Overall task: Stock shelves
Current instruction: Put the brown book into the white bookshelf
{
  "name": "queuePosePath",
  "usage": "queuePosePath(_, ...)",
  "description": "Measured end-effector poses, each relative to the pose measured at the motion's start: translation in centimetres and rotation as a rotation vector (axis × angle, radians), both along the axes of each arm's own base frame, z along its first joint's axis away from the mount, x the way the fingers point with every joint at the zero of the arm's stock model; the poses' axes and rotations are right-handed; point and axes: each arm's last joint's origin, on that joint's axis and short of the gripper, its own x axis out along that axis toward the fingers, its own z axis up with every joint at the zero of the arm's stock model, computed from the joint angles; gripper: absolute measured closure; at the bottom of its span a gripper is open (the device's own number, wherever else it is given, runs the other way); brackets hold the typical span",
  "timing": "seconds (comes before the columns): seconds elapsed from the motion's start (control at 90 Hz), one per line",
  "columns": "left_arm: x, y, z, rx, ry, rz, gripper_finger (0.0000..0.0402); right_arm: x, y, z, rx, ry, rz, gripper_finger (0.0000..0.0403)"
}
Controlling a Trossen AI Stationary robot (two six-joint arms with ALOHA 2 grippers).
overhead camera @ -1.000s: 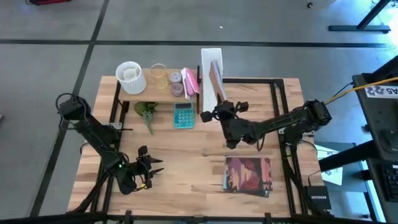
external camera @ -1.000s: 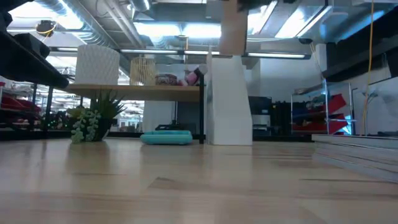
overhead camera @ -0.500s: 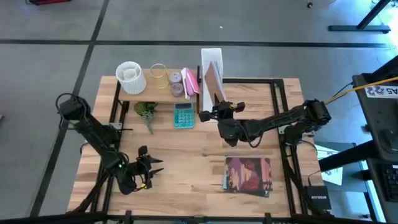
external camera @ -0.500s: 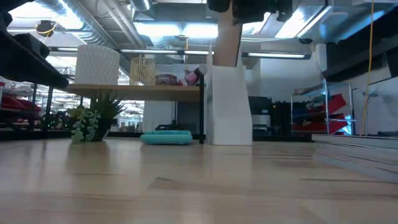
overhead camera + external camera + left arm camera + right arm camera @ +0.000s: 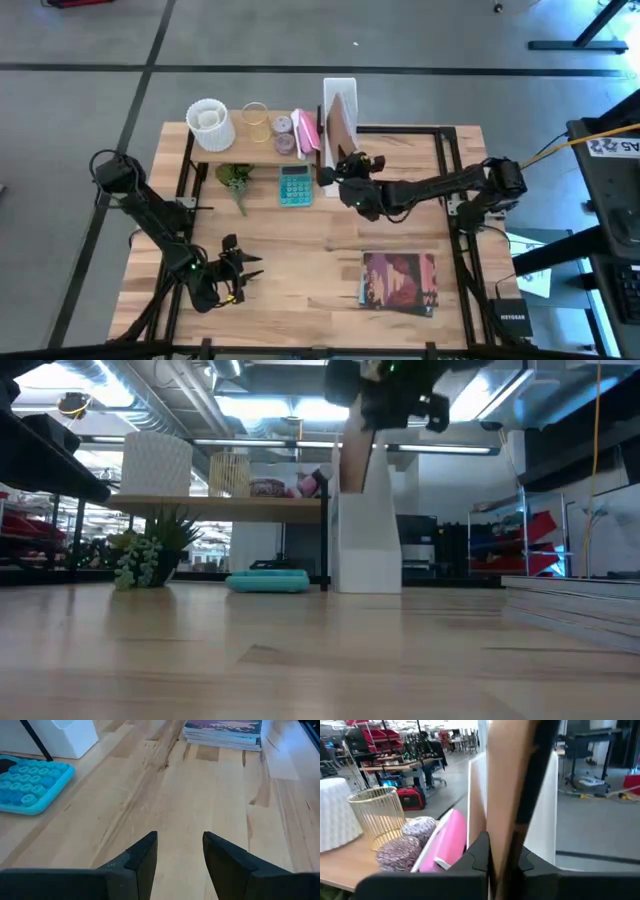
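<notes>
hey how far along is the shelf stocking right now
Done: the shelf holds a white vase, a wire cup, yarn balls and a pink book. In hand: the right gripper is shut on a tan book, lowering it into the white file box. Left: calculator, plant and book stack. Left gripper waits open.

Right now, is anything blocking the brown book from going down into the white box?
Nothing visible blocks it. The right gripper holds the brown book upright, its lower end already inside the white box. The pink book stands beside the box, outside it.
</notes>
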Motion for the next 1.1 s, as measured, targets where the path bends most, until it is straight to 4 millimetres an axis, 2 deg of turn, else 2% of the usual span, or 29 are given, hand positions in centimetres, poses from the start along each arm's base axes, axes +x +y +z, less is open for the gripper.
queuePosePath(0.433,0.0,0.0,0.0,-0.003,0.000,0.002,0.0260,0.6,-1.1,-4.3,0.134,0.029,0.006,0.0402)
queuePosePath(0.844,0.0,0.0,0.0,-0.006,-0.002,0.003,0.0260,0.8,-1.3,-5.7,0.223,0.038,0.051,0.0402)
queuePosePath(1.1,0.0,0.0,0.0,-0.009,-0.002,0.005,0.0260,1.3,-1.2,-7.5,0.269,0.045,0.056,0.0402)
